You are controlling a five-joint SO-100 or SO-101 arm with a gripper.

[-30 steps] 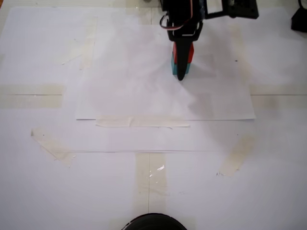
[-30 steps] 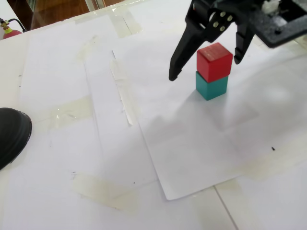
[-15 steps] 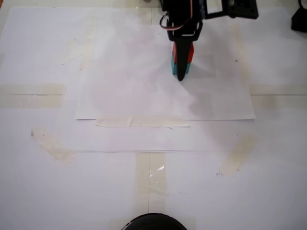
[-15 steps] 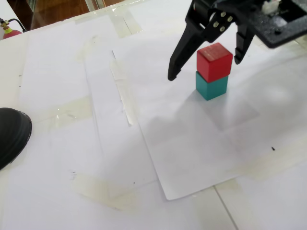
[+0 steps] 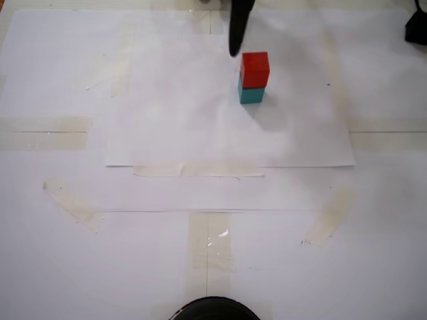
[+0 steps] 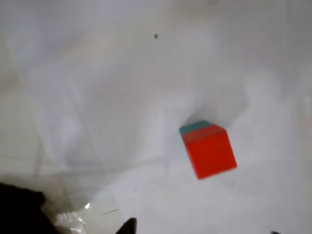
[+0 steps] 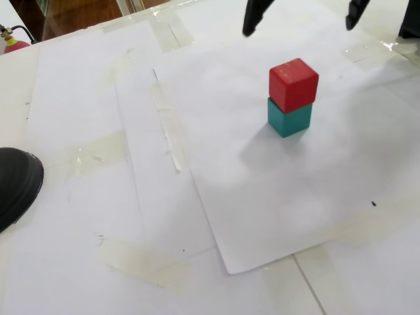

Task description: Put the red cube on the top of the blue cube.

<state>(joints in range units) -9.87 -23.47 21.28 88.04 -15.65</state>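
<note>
Lifted away since the earlier frames, the pincer (image 7: 302, 20) no longer straddled the stack. One fixed view showed the red cube (image 5: 255, 69) resting on the blue cube (image 5: 251, 95) on the white paper (image 5: 173, 133). The blurry wrist view seemed to show the red cube (image 6: 209, 152) covering most of the blue one (image 6: 194, 127). Another fixed view showed both fingertips (image 7: 251, 23) spread wide above, gripping nothing.

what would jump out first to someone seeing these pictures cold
The bright red cube sitting squarely on top of the blue cube stands out against the white paper sheet in both fixed views. Above the stack, the black gripper hangs with its fingers spread wide, touching neither cube. Strips of pale tape holding the paper down are also visible on the table.
</note>
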